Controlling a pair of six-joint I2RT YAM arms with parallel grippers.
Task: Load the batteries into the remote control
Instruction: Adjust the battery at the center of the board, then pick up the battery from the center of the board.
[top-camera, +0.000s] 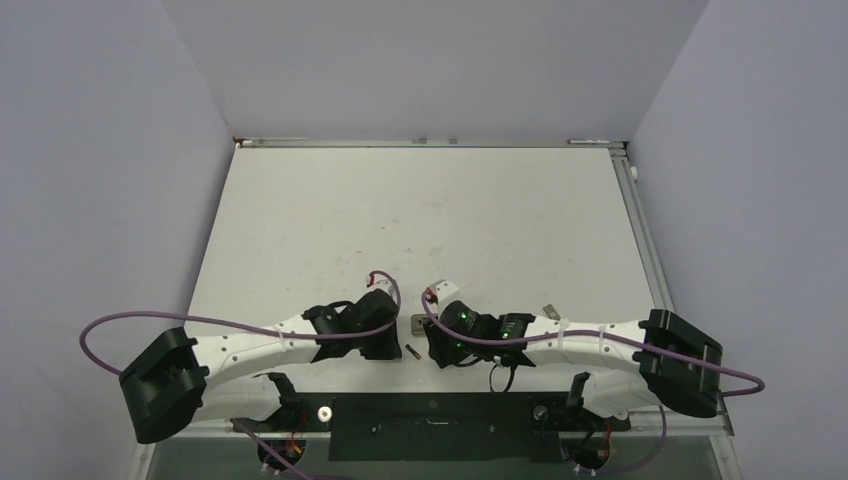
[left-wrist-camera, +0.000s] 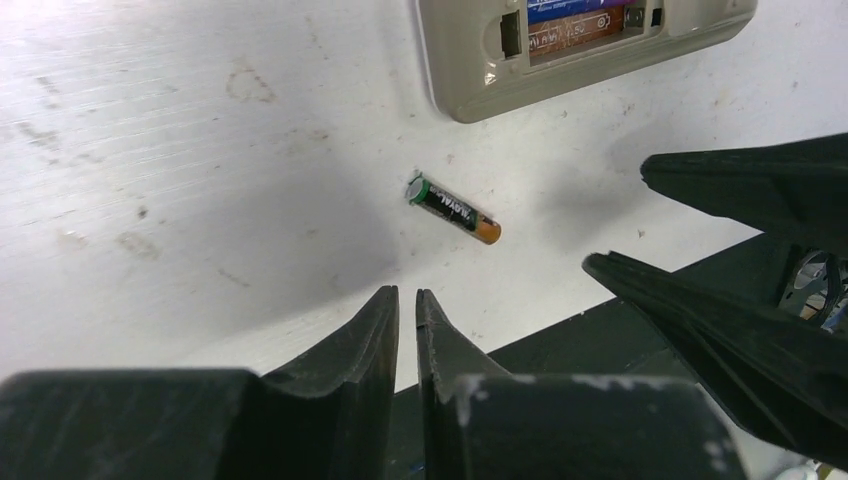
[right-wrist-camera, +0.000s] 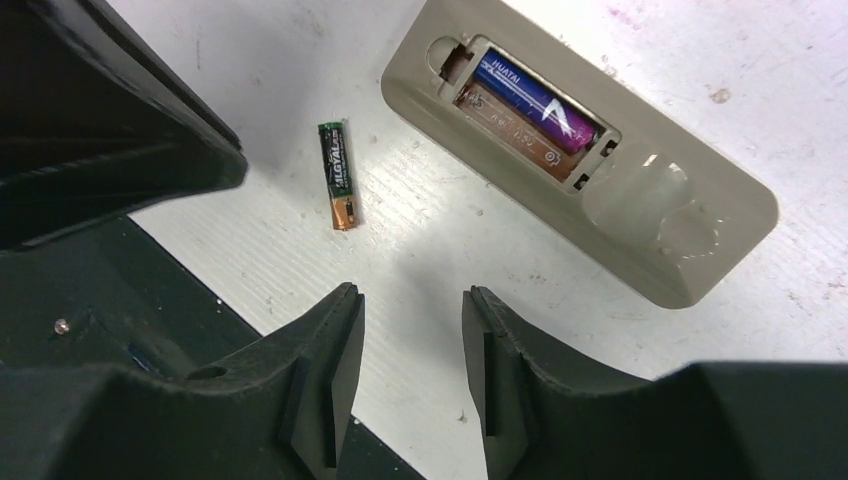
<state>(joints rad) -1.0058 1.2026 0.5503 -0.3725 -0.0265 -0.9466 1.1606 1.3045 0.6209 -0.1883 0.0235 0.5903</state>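
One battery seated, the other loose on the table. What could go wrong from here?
The loose battery lies near the edge of the table; a nudge could roll it off. The remote control lies unheld, so pressing a cell into the empty slot may slide it. The battery could also go in with its ends reversed.

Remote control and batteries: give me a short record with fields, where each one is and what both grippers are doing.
remote control: back up on the table, recess uncovered
seated battery: purple-blue, in one slot; the other slot is empty
loose battery: black and green, on the table beside the remote
left gripper: nearly shut, empty
right gripper: open, empty
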